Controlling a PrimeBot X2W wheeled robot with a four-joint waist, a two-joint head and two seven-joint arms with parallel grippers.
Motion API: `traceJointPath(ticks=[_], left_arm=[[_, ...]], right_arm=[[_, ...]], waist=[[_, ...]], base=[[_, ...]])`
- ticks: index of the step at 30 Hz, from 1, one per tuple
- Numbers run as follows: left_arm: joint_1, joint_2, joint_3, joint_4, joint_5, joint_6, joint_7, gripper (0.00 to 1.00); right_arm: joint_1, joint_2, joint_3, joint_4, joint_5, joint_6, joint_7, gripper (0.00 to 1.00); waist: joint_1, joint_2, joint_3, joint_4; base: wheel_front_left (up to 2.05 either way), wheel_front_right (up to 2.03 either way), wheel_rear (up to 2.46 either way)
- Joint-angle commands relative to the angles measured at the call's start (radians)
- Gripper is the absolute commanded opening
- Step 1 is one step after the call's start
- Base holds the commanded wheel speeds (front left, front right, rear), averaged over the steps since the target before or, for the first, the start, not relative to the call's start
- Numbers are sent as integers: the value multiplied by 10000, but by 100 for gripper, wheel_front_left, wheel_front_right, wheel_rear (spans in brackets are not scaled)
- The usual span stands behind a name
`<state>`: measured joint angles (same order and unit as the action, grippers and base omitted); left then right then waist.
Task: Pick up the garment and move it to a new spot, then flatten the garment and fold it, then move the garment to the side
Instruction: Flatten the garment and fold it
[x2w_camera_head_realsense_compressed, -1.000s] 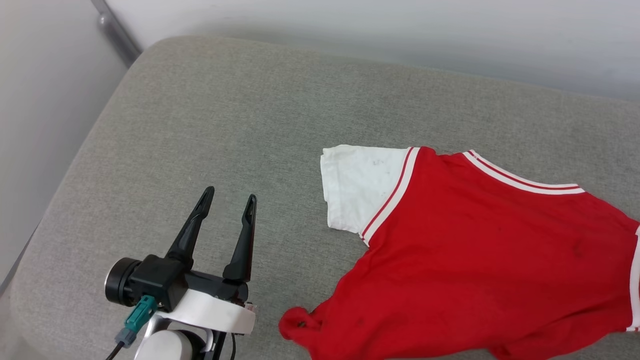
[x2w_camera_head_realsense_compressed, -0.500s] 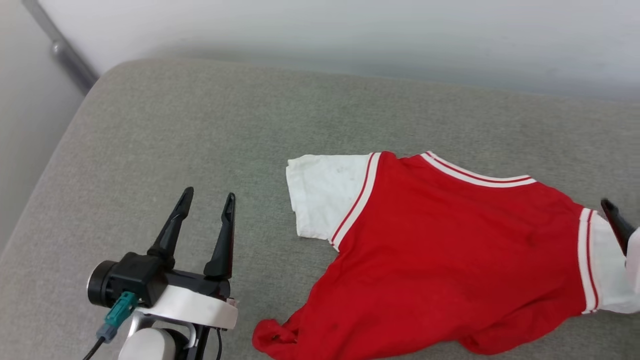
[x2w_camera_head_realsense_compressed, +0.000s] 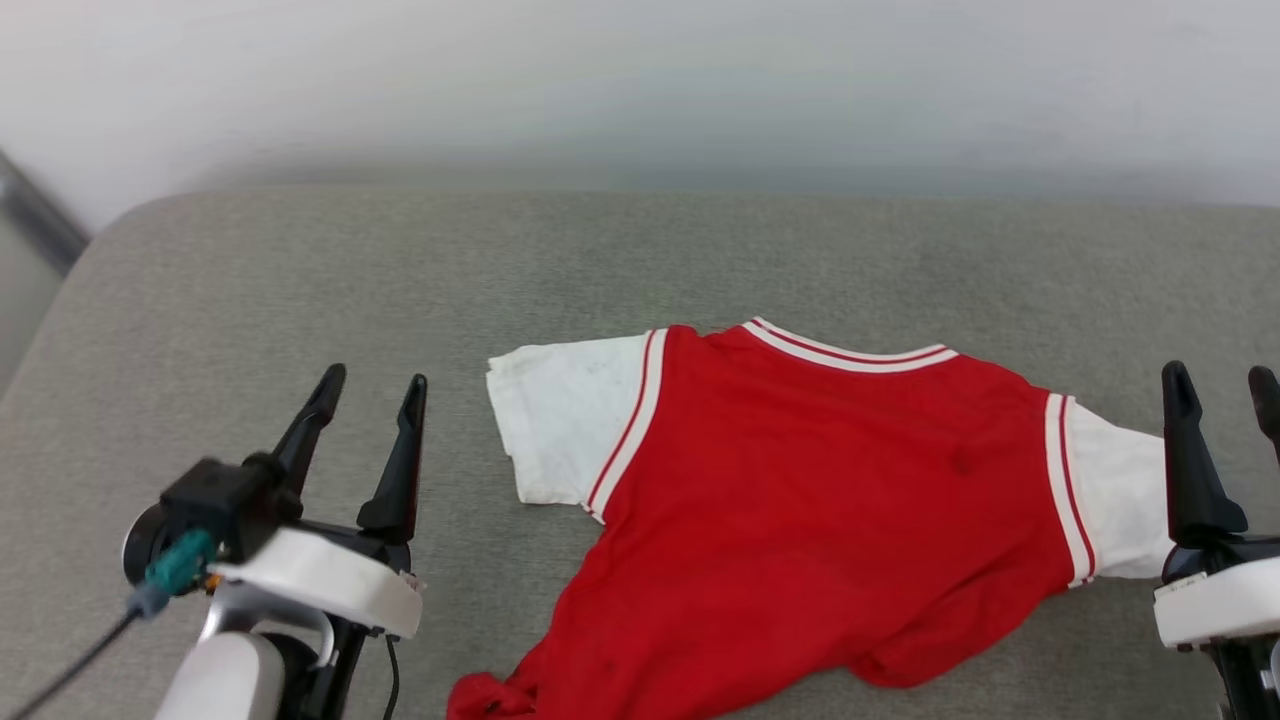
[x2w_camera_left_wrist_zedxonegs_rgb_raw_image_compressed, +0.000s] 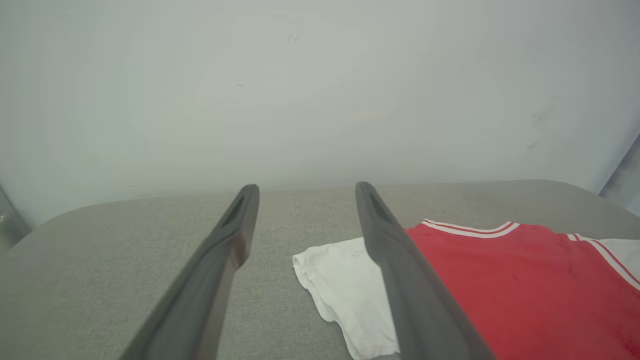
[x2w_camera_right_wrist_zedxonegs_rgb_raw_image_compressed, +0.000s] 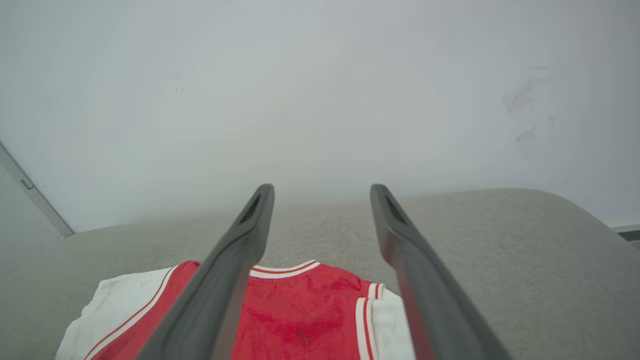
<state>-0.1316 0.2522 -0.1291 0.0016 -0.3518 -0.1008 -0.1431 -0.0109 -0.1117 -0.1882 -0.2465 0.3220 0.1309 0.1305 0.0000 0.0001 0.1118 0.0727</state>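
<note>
The garment (x2w_camera_head_realsense_compressed: 800, 500), a red jersey with white sleeves and striped trim, lies spread on the grey cushion (x2w_camera_head_realsense_compressed: 300, 280), plain side up, its lower left corner bunched near the front edge. My left gripper (x2w_camera_head_realsense_compressed: 372, 385) stands open to the left of the white sleeve, apart from it, nothing between its fingers. At the right edge my right gripper (x2w_camera_head_realsense_compressed: 1220, 385) is open beside the other white sleeve, holding nothing. The left wrist view shows the garment (x2w_camera_left_wrist_zedxonegs_rgb_raw_image_compressed: 500, 285) at the right, behind one finger. In the right wrist view the garment (x2w_camera_right_wrist_zedxonegs_rgb_raw_image_compressed: 310, 320) lies below the open fingers.
A white wall (x2w_camera_head_realsense_compressed: 640, 80) runs behind the cushion. The cushion's rounded left corner (x2w_camera_head_realsense_compressed: 110, 230) drops off beside a grey rail (x2w_camera_head_realsense_compressed: 35, 225). Bare cushion stretches behind the garment and to its left.
The head camera has swung right and tilted, shifting the whole picture left. My right gripper has come into view, open beside the right sleeve. The right sleeve now lies spread out.
</note>
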Motion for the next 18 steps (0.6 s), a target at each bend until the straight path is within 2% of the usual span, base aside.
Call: traceJointPath(ticks=[1,5,10,14,18], left_arm=[[-202,162,-65,15,-189,-70,372,100],[-857,863,-372,120,-918,-220,2082,100],[-2009,2199,-983,311,-2110,-285,4932,100],[-3094,3325,-1664,456,-3468,-291,7373,100],[-4091,4002,-2072,626,-4517,-295,9298,100]], right_arm=[[159,134,25,-217,29,-3,-222,100],[288,444,111,-686,-15,-3,-754,100],[-66,551,311,-975,-139,-3,-984,100],[-215,595,418,-875,-259,-3,-991,100],[-358,616,544,-661,-245,-3,-1186,100]], waist=[[0,-1,160,-209],[0,-1,540,-563],[0,-1,1179,-1146],[0,-1,1724,-1574],[0,-1,2190,-1942]], base=[[0,0,0],[0,0,0],[0,0,0],[0,0,0],[0,0,0]])
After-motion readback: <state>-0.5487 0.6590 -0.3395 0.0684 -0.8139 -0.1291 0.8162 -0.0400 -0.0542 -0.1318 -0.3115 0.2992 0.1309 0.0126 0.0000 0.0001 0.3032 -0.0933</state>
